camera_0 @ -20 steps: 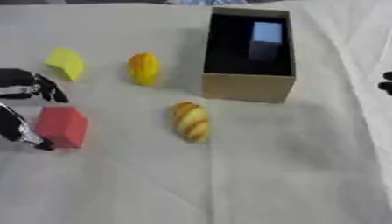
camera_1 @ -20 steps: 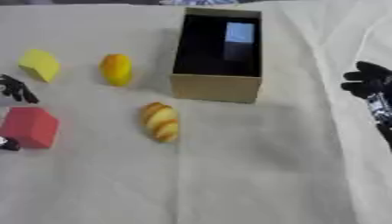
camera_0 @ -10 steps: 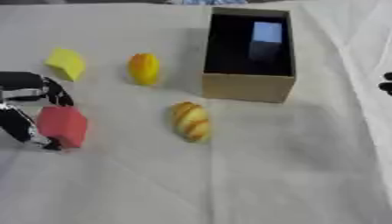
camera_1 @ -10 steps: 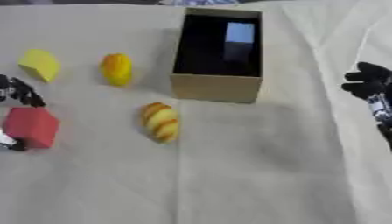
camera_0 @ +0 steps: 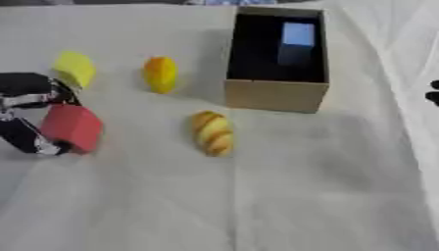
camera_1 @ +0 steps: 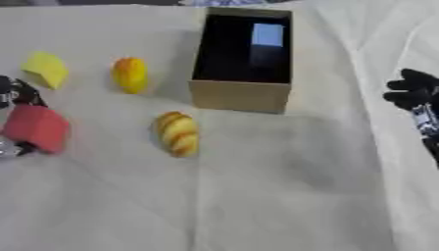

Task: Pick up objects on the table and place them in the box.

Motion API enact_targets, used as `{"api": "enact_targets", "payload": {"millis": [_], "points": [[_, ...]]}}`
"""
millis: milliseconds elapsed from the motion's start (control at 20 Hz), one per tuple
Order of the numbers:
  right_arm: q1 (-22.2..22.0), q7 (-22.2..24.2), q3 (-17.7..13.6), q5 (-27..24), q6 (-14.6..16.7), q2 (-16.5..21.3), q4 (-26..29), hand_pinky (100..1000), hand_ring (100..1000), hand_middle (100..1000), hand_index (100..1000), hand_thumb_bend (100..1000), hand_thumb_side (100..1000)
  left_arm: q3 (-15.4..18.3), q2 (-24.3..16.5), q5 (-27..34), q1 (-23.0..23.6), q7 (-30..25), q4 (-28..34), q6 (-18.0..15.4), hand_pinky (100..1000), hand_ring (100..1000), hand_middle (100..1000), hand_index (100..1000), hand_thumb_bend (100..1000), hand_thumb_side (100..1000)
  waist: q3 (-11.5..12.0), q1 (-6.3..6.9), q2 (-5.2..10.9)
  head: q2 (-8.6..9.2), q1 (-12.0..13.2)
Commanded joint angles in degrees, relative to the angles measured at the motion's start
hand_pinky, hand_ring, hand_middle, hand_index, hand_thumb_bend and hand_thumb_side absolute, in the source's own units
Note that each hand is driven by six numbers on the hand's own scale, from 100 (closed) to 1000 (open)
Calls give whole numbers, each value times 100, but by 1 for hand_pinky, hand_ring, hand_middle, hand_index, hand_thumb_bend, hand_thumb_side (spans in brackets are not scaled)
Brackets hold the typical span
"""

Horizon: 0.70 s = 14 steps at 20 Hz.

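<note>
The left hand [camera_0: 30,115] is clamping its fingers round the red block [camera_0: 73,127], well left of the box [camera_0: 279,95]; three other things are waiting outside, and the right hand [camera_1: 413,95] is idling, open.

You look down from the robot's head through two eyes of one stereo camera, steeply onto the table [camera_0: 283,196] covered with pale cloth, at a middle distance. Both views face forward and away from the body, so the far edge lies at the top. They share nearly all the scene: the box [camera_0: 277,93], the striped bread-like piece [camera_1: 177,133] and the red block [camera_0: 72,127]. The left eye view shows more of the left side, with the left hand [camera_0: 30,98]; the right eye view shows more of the right side, with the right hand [camera_1: 415,95].
</note>
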State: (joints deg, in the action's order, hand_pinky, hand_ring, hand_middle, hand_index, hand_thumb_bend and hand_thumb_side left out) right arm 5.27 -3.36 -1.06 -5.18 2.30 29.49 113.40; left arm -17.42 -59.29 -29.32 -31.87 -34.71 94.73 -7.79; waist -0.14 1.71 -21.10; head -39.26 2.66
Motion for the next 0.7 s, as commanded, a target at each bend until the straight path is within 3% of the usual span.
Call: {"api": "enact_targets", "payload": {"millis": [50, 300, 700], "points": [[31, -37, -76, 10, 29, 148, 119, 886, 789, 766, 890, 100, 737, 239, -303, 177, -200, -13, 504, 5, 750, 666, 602, 743, 314, 334, -7, 18, 164, 3, -37], [70, -47, -90, 34, 116, 262, 119, 886, 790, 766, 889, 100, 715, 156, -38, 518, -1022, -336, 740, -10, 758, 670, 611, 754, 295, 391, -5, 63, 246, -38, -95], [142, 22, -36, 8, 178, 375, 119, 886, 790, 766, 889, 100, 701, -382, 1767, 820, -3242, -973, -1131, -82, 767, 663, 610, 759, 248, 462, -33, 118, 380, -100, -97]]}}
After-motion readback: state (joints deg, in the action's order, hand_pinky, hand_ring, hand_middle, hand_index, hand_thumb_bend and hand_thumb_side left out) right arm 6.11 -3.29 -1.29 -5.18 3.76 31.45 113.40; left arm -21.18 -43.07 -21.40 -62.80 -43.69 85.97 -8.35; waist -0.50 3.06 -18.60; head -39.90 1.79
